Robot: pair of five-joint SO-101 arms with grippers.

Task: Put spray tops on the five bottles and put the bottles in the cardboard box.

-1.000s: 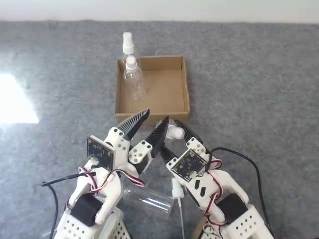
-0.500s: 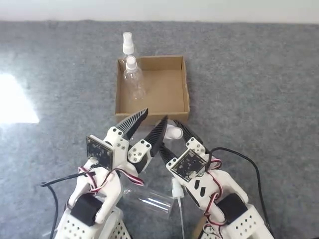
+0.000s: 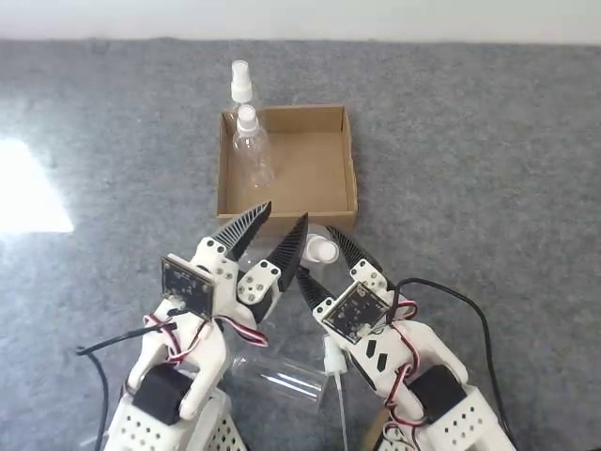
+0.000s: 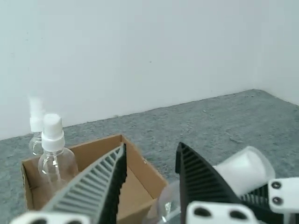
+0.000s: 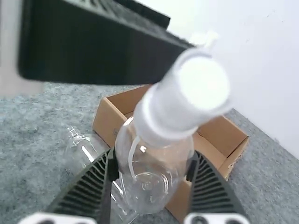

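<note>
From above, the right gripper (image 3: 315, 252) is closed around a clear plastic bottle with a white spray top (image 3: 324, 248). It holds the bottle up just in front of the brown cardboard box (image 3: 349, 160). The left gripper (image 3: 287, 211) is partly open right beside it, with one black finger very near the white top. That finger could bump the top and knock the bottle loose.

A second clear bottle with a white top (image 3: 252, 141) stands in the left part of the box. A third bottle with a white top (image 3: 241, 85) stands on the grey table just behind the box. A clear bottle with no top (image 3: 282, 376) and a loose white spray top with a thin tube (image 3: 333, 362) lie between the arm bases.

In the left wrist view, the left gripper (image 4: 151, 149) has nothing between its fingers. The box (image 4: 93, 147) is below them. If the held bottle goes in too low, I think it could hit the front wall. If it goes too far left, it could tip the bottle standing inside.

In the right wrist view, the right gripper (image 5: 152, 161) squeezes the bottle's round body from both sides. The bottle looks smooth, so it may slip or lean. I cannot tell if its top is on tight, so it might pop off.
</note>
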